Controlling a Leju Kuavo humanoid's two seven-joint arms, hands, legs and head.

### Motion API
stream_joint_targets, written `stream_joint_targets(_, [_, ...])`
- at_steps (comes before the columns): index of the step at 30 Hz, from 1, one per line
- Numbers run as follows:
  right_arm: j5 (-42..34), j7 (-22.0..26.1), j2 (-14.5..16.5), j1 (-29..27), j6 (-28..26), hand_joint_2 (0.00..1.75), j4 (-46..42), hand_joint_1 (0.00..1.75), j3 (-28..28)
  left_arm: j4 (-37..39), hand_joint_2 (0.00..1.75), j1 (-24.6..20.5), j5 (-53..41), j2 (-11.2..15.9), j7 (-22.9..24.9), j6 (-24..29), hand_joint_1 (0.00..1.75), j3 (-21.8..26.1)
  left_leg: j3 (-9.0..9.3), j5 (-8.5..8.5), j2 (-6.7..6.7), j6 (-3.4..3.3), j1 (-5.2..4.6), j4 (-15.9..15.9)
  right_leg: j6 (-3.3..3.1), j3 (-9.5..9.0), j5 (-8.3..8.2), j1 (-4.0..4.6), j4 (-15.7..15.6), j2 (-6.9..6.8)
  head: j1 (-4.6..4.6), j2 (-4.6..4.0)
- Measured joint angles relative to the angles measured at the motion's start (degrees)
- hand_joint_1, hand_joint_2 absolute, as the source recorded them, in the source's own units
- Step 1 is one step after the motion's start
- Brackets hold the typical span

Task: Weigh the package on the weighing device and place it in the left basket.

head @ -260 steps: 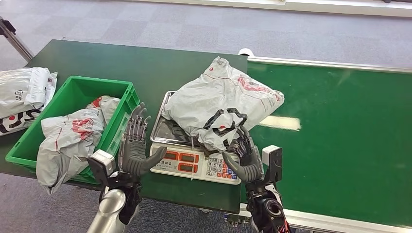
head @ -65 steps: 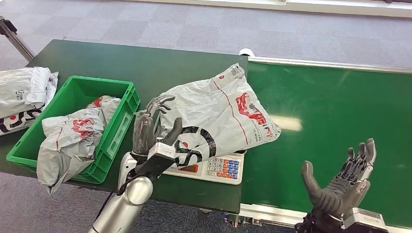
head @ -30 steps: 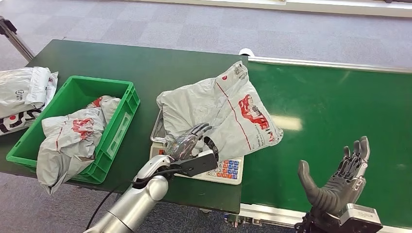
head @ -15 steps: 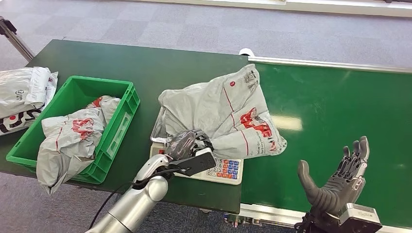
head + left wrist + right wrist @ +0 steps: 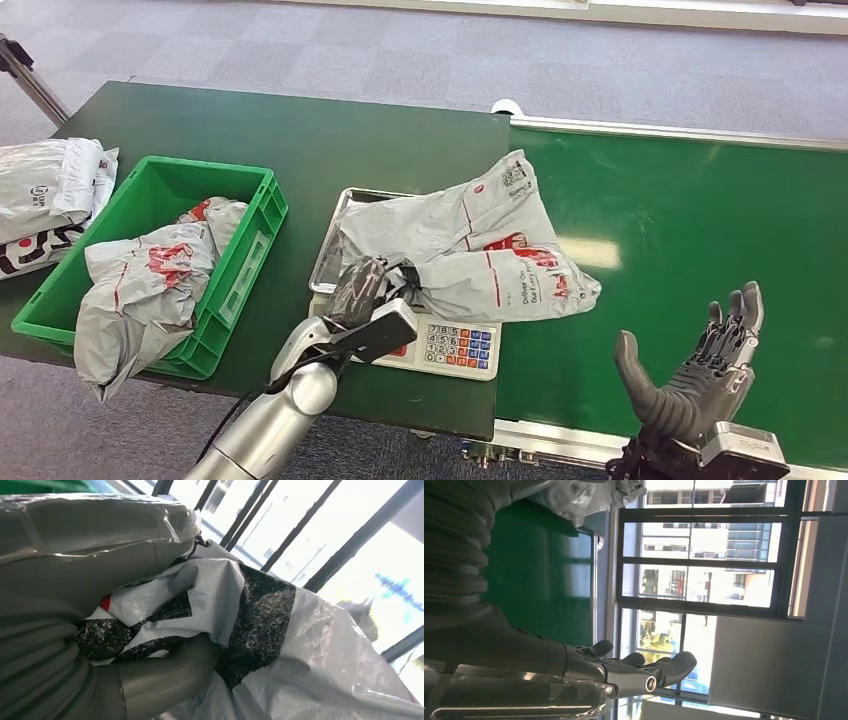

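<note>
While the package (image 5: 470, 250) lies flattened on the scale (image 5: 420, 335), draping past its right edge, its near corner is gripped by the left hand (image 5: 362, 292). Right of the scale, the right hand (image 5: 700, 375) is held wide, empty. Left of the scale sits the green basket (image 5: 250, 255).

Bare tabletop (image 5: 300, 140) between basket (image 5: 262, 190) and scale (image 5: 452, 350).

The package (image 5: 480, 245) lies on the scale (image 5: 415, 300) (overhanging rightward), the basket (image 5: 150, 255) to the scale's left.
</note>
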State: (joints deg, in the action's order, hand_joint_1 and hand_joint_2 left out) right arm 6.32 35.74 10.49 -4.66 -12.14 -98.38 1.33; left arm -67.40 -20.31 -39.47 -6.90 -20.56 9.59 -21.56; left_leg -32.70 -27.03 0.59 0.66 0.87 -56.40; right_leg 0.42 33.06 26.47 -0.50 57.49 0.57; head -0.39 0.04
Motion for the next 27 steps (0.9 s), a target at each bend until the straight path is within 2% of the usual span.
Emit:
stream_joint_targets(3, [-0.34, 0.34, 0.01, 0.00, 0.12, 1.75, 0.00, 0.00, -0.01, -3.89, 1.75, 1.20, 2.29, 0.07, -5.58, 6.87, 1.75, 0.92, 0.00, 0.00, 0.01, 0.00, 0.00, 0.00, 0.00, 0.00, 0.00, 0.00, 0.00, 0.00, 0.00, 0.00])
stream_joint_targets(6, [-0.57, 0.46, 0.01, 0.00, 0.16, 1.75, 0.00, 0.00, -0.04, -7.82, 1.75, 2.17, 3.13, 0.27, -7.98, 10.18, 1.75, 1.65, 0.00, 0.00, 0.02, 0.00, 0.00, 0.00, 0.00, 0.00, 0.00, 0.00, 0.00, 0.00, 0.00, 0.00])
stream_joint_targets(12, [-0.60, 0.50, 0.01, 0.01, 0.17, 1.75, 0.00, 0.00, -0.07, -11.38, 1.75, 3.29, 3.53, 0.57, -8.32, 10.43, 1.75, 2.19, 0.00, 0.00, 0.02, 0.00, 0.00, 0.00, 0.00, -0.01, 0.00, 0.00, 0.00, 0.00, 0.01, 0.00])
stream_joint_targets(23, [-0.62, 0.51, 0.01, 0.01, 0.18, 1.75, 0.00, 0.00, -0.07, -12.48, 1.75, 3.60, 3.76, 0.73, -8.96, 11.09, 1.75, 2.47, 0.00, 0.00, 0.01, 0.00, 0.00, 0.00, 0.00, -0.01, 0.00, 0.00, 0.00, 0.00, 0.00, 0.00])
stream_joint_targets(25, [-0.73, 0.56, 0.00, 0.01, 0.18, 1.75, 0.00, 0.00, -0.07, -12.96, 1.75, 3.87, 3.03, 0.73, -10.84, 14.43, 1.75, 2.59, 0.00, 0.00, 0.00, 0.00, 0.00, 0.00, 0.00, -0.01, 0.00, 0.00, 0.00, 0.00, 0.00, 0.00])
stream_joint_targets(27, [-1.01, 0.64, -0.01, 0.01, 0.13, 1.75, 0.00, 0.00, -0.07, -14.20, 1.75, 4.30, 0.10, 0.78, -13.05, 20.75, 1.75, 2.84, 0.00, 0.00, 0.00, 0.00, 0.00, 0.00, 0.00, 0.00, 0.00, 0.00, 0.00, 0.00, 0.00, 0.00])
